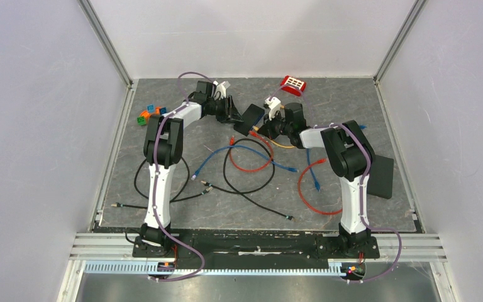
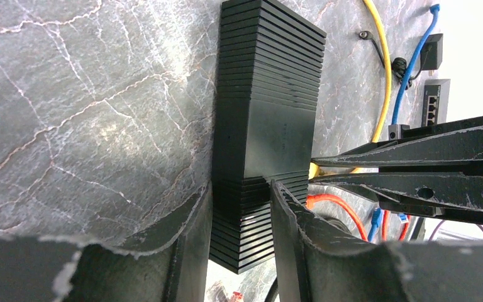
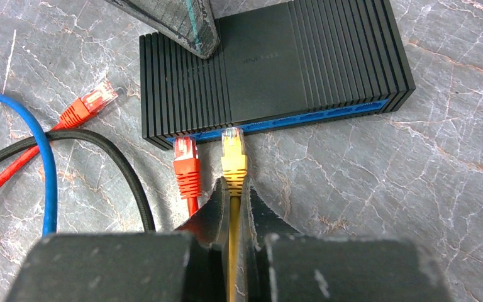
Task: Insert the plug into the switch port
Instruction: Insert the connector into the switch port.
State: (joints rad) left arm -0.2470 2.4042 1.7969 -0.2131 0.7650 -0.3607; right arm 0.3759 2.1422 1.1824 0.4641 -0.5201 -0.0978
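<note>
A black ribbed network switch (image 3: 270, 63) with a blue port face lies on the grey mat; it also shows in the top view (image 1: 249, 119) and the left wrist view (image 2: 267, 107). My left gripper (image 2: 240, 207) is closing on the switch's end, a finger on each flat side. My right gripper (image 3: 233, 189) is shut on the yellow plug (image 3: 233, 154), whose clear tip touches the blue port face. An orange plug (image 3: 186, 160) sits in the port just left of it. In the top view the right gripper (image 1: 270, 121) is right beside the switch.
Loose blue (image 1: 251, 154), red (image 1: 311, 192), orange and black (image 1: 245, 189) cables lie across the mat's middle. A second black box (image 1: 382, 176) lies at the right edge, a red-white part (image 1: 294, 85) at the back, coloured blocks (image 1: 148, 114) at the left.
</note>
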